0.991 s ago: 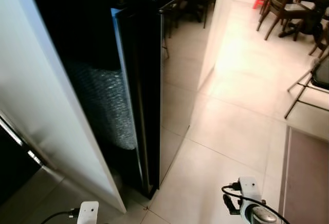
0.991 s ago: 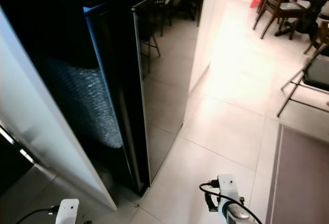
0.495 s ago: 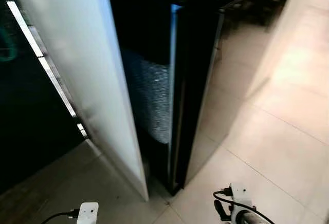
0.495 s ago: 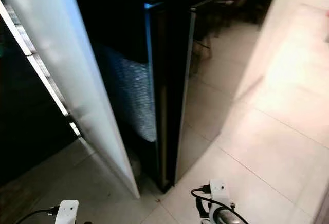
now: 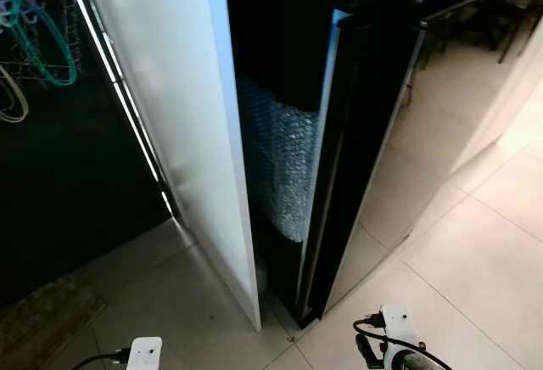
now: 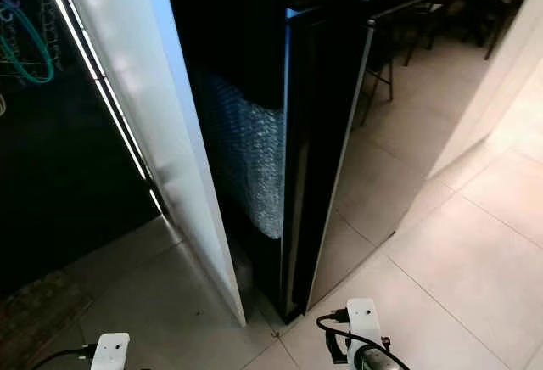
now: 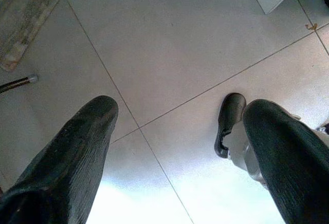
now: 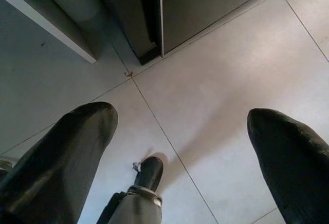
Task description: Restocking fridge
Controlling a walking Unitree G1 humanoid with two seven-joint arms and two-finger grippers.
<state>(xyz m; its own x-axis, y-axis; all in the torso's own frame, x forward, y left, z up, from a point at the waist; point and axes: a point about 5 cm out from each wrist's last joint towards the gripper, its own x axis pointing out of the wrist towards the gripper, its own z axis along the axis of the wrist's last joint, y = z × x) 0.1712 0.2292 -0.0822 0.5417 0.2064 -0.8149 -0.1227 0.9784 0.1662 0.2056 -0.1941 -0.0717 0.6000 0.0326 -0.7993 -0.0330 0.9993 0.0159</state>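
A tall black glossy fridge (image 5: 386,141) stands ahead of me, and its shiny front reflects chairs and floor tiles. Its near corner edge (image 5: 325,183) runs down to the floor. A white panel (image 5: 174,90) stands just left of it. In the dark gap between them sits a roll of bubble wrap (image 5: 284,162). Both arms hang low at my sides. The left gripper (image 7: 180,108) points at the floor tiles, open and empty. The right gripper (image 8: 180,116) is also open and empty, above the tiles near the fridge's bottom corner (image 8: 149,54).
Coloured hangers (image 5: 34,22) hang in the dark space at far left, beside a lit strip (image 5: 119,98) along the panel. A mat (image 5: 42,319) lies on the floor at lower left. My feet (image 7: 230,121) stand on pale tiles (image 5: 475,277), which open out to the right.
The camera has swung left: the dining table and chairs have left the picture, and the hangers and dark space have come in. The arms still hang low.
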